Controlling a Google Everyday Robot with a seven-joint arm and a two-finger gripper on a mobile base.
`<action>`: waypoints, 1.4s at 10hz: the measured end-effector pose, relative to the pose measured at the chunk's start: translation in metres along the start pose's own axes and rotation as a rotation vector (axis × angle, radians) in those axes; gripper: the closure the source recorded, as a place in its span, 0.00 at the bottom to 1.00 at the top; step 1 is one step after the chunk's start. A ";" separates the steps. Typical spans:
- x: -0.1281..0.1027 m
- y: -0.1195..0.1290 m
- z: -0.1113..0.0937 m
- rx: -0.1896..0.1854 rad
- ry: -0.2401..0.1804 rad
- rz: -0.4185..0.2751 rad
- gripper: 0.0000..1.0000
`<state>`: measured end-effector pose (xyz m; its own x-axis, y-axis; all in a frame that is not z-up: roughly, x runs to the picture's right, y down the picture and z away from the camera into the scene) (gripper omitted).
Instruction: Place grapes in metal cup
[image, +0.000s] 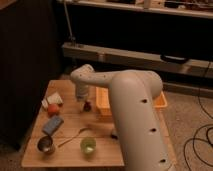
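Note:
My gripper (86, 101) hangs from the white arm over the middle of the wooden table (70, 157). It is closing on the grapes (87, 106), a small dark red lump at its tip, just above the tabletop. The metal cup (46, 145) stands upright at the front left of the table, well apart from the gripper, to its front left. The cup's inside is too dark to tell what is in it.
A translucent green cup (88, 145) stands front centre. A spoon (74, 136) lies between the two cups. A round orange-red fruit (53, 109), a grey-blue block (52, 125) and a white object (53, 98) sit at the left. A yellow tray (103, 101) lies to the right, partly hidden by the arm.

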<state>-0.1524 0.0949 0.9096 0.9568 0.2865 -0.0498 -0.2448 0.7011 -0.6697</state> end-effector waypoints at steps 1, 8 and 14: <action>-0.003 0.003 -0.001 -0.023 -0.024 -0.005 0.76; -0.003 0.013 -0.122 -0.088 -0.361 -0.057 1.00; -0.002 0.098 -0.248 -0.097 -0.616 -0.303 1.00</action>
<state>-0.1391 0.0008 0.6605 0.7102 0.4263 0.5603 0.0616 0.7552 -0.6526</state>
